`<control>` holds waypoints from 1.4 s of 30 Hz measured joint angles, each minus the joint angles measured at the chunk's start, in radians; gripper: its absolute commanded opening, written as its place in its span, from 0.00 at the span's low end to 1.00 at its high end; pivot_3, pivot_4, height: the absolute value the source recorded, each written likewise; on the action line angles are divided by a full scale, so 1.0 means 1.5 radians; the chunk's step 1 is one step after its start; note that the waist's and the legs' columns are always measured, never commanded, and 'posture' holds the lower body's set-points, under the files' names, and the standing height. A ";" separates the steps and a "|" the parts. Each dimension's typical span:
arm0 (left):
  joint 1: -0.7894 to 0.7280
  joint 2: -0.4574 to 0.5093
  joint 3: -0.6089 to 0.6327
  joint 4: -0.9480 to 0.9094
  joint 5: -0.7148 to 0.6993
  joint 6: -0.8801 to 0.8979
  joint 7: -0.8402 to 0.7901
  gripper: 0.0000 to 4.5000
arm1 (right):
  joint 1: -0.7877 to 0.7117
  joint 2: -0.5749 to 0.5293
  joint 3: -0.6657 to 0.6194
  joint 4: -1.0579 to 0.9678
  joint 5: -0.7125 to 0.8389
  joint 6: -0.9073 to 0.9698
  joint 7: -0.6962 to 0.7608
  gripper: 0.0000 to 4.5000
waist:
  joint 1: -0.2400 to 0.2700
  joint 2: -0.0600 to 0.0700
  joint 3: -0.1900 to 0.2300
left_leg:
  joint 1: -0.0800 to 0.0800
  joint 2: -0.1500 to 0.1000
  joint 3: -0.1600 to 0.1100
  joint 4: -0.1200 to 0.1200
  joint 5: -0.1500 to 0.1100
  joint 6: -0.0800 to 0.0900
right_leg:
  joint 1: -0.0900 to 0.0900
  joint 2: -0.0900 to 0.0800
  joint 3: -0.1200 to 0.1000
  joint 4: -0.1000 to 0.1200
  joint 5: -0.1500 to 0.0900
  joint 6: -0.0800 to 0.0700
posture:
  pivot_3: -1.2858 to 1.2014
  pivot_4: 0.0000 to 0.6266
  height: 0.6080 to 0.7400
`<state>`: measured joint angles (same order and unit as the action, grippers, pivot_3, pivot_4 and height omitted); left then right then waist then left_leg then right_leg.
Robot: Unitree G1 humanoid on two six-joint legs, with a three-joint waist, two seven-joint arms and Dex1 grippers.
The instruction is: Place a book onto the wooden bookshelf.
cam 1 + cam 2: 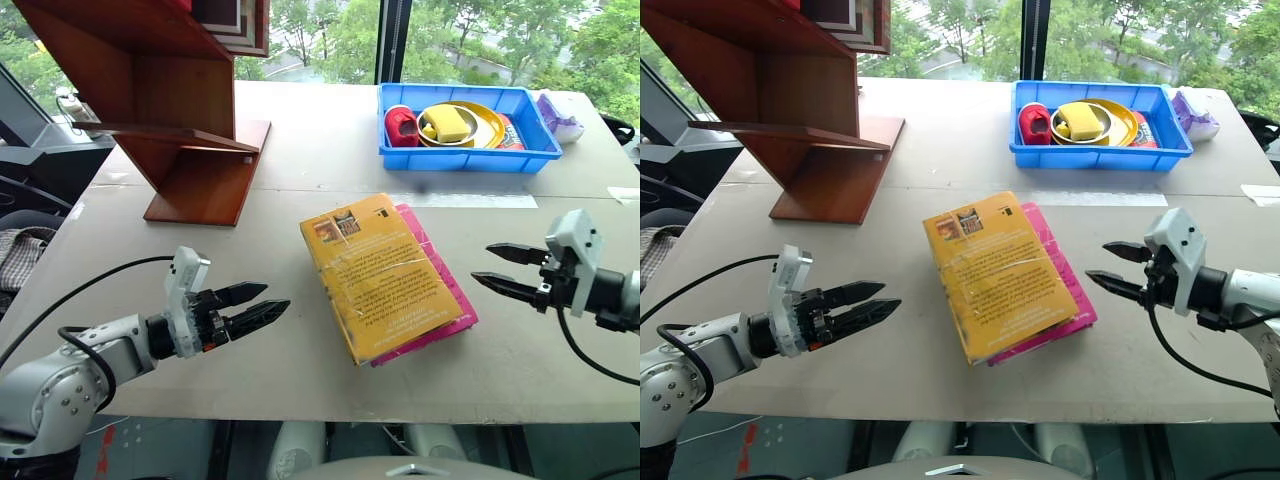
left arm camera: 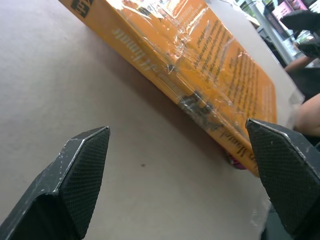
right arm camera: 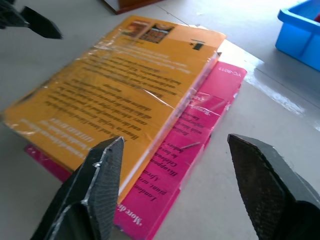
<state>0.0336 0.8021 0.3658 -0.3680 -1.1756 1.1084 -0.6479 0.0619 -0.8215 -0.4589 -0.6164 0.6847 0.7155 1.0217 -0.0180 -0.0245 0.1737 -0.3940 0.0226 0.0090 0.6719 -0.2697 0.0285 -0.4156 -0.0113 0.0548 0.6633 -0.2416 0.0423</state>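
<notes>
Yellow-orange book (image 1: 380,275) atop pink book (image 1: 448,300): close both gaping, empty end effectors, left (image 1: 258,308) and right (image 1: 500,268), on its edges only, then lift toward wooden bookshelf (image 1: 190,120).

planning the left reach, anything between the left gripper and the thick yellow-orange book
Nothing: bare grey table separates the left gripper from the thick yellow-orange book, per both eye views.

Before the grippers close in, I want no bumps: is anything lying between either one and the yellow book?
Nothing visible on the left, but a pink book's edge on the right. Bare table separates the open left gripper from the yellow book, which lies on the pink book.
</notes>
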 measured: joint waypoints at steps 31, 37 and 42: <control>-0.225 -0.301 -0.120 0.319 -0.160 0.118 0.221 0.06 | 0.165 -0.025 -0.148 -0.114 0.104 -0.075 0.005 1.00 | 0.021 0.000 -0.003 | 0.000 -0.005 -0.004 0.004 0.000 0.000 | 0.004 -0.003 -0.003 0.000 0.000 0.000 | 0.52 0.24 1.00; -0.197 -0.236 -0.092 0.301 -0.149 0.124 0.151 0.06 | 0.133 -0.025 -0.112 -0.112 0.123 -0.075 -0.018 1.00 | 0.006 0.000 -0.003 | -0.001 -0.003 -0.005 0.004 0.000 0.000 | 0.004 -0.003 -0.004 0.000 0.000 -0.001 | 0.52 0.24 1.00; -0.192 -0.152 -0.024 0.251 -0.174 0.128 0.141 0.06 | 0.043 -0.025 -0.042 -0.080 0.132 -0.080 -0.032 1.00 | 0.004 0.000 -0.002 | -0.001 -0.003 -0.006 0.004 0.000 0.000 | 0.003 -0.004 -0.005 0.000 -0.001 -0.003 | 0.52 0.24 1.00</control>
<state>-0.2541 0.5737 0.3295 0.0081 -1.4362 1.3011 -0.4363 0.1258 -0.8593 -0.5221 -0.7367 0.8820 0.5961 0.9735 -0.0125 -0.0251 0.1704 -0.3956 0.0187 0.0001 0.6784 -0.2692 0.0279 -0.4104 -0.0178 0.0476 0.6631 -0.2434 0.0380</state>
